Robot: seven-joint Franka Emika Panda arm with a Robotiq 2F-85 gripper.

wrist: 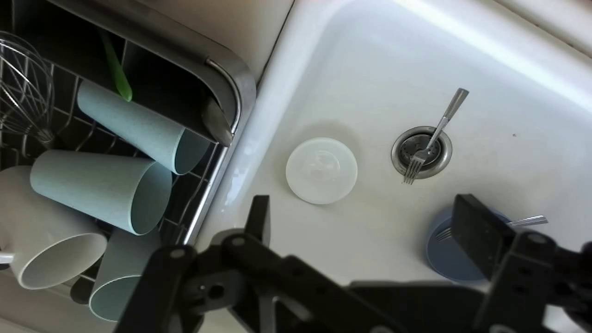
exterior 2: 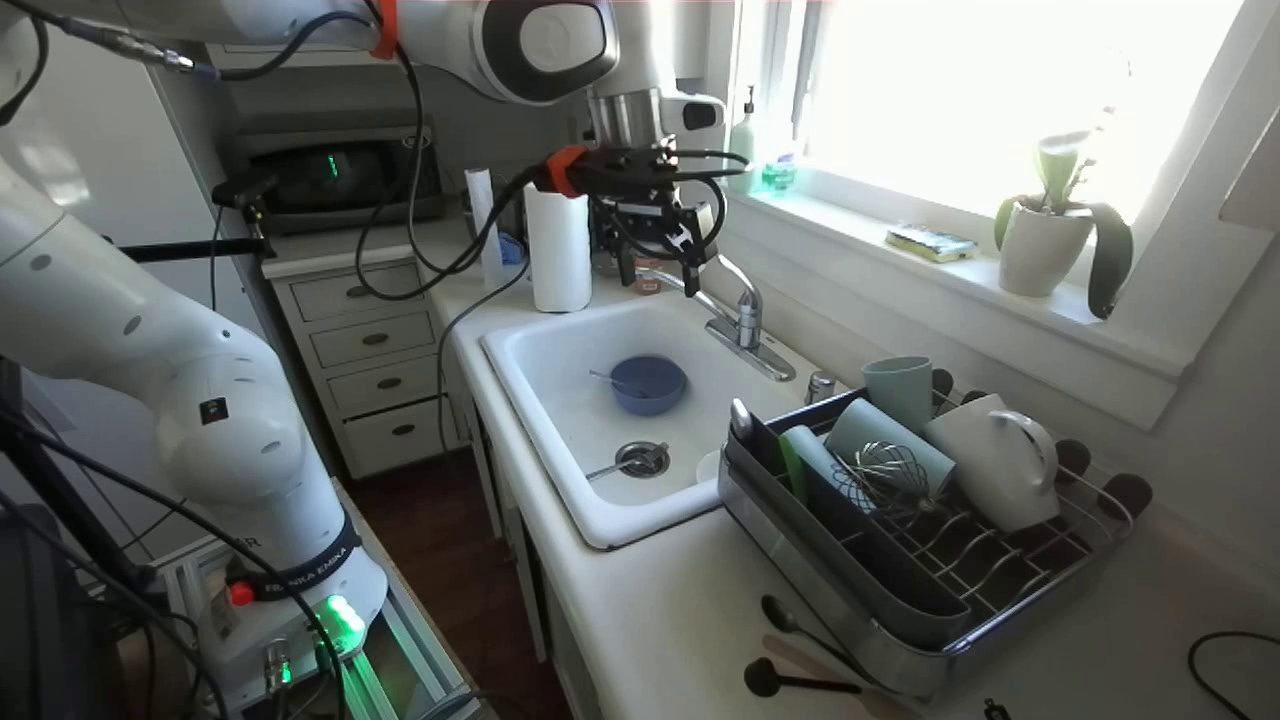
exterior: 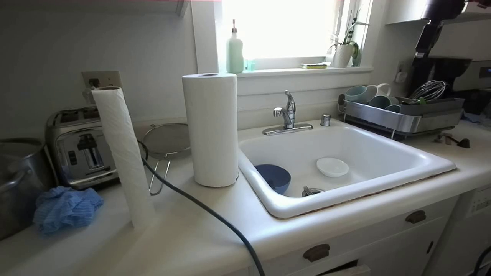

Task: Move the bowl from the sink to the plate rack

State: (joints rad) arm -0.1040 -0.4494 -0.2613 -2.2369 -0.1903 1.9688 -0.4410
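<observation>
Though it is due elsewhere, the small blue bowl [exterior 2: 655, 388] stands upright on the floor of the white sink [exterior: 356, 194], at the end nearer the paper towel roll [exterior: 211, 130]. A table fork [wrist: 529, 221] rests in it, tines inside, handle out past the rim. Near it, the drain strainer [wrist: 410, 145], a second fork [wrist: 444, 119] lying across; farther along, a translucent white dish [wrist: 321, 172].

The gripper [exterior 2: 660, 275] hangs above the basin, well apart from the bowl. Fingers [wrist: 478, 233] spread wide, nothing between them. In the wrist view one finger hides part of the bowl; I read that as line of sight, not contact.

Outermost, just beside the sink's other end: the wire dish rack [exterior: 378, 114], holding teal tumblers [wrist: 88, 187], a white mug [wrist: 48, 229] and a wire whisk [wrist: 23, 92]. Blue bowl not among them. Prongs show at the rack's end away from the sink; likely landing spot.

Progress, as judged: early. Done: at most, the gripper is over the sink. Left: nearly all of it. Descend, take the rim, lift over the basin wall, carry to the rack, set down, let go. The loose fork may ride along or slide out if the bowl tips.
</observation>
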